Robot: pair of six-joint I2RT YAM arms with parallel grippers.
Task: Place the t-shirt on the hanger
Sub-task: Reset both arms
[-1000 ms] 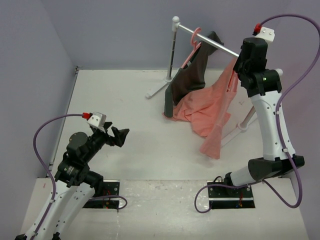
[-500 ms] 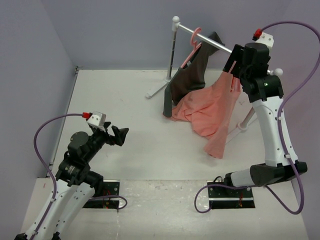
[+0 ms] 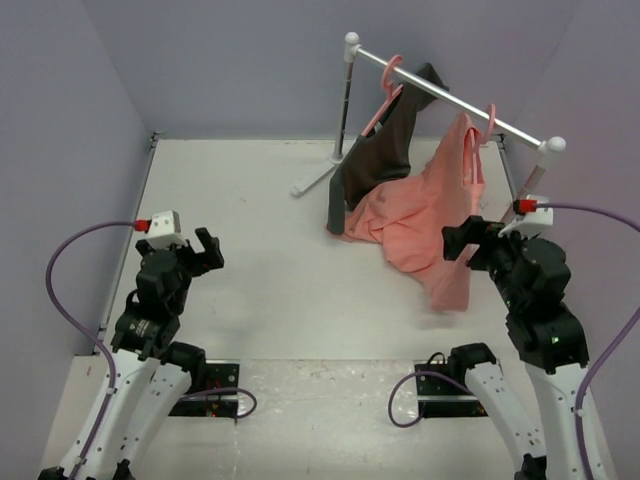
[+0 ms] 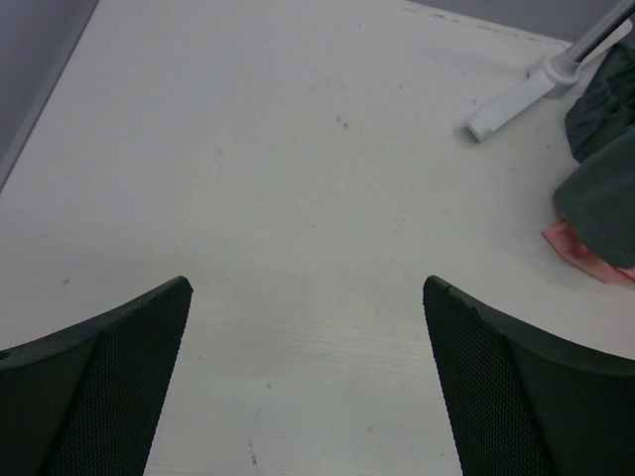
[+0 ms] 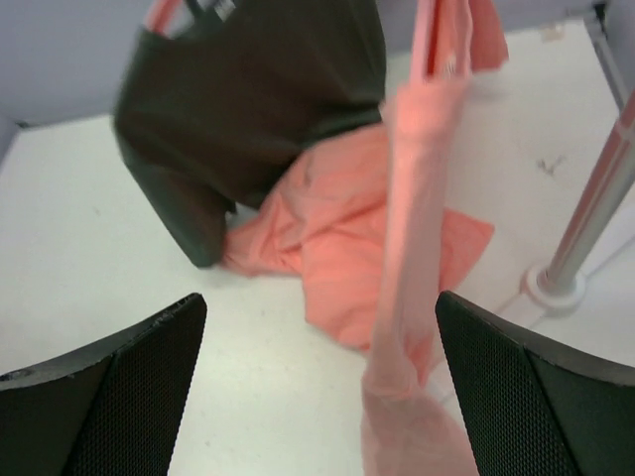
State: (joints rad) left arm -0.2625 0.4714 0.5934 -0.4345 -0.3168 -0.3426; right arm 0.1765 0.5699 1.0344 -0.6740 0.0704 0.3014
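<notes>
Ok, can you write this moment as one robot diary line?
t-shirt: hanging from hanger on rail, lower part on table | left gripper: open, empty | right gripper: open, clear of t-shirt

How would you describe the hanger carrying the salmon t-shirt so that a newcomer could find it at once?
Find the white clothes rail at the back of the table. Two pink hangers hook over it; take the hanger nearer its right end. The salmon t-shirt hangs from it, whereas its twin carries a dark grey garment.
</notes>
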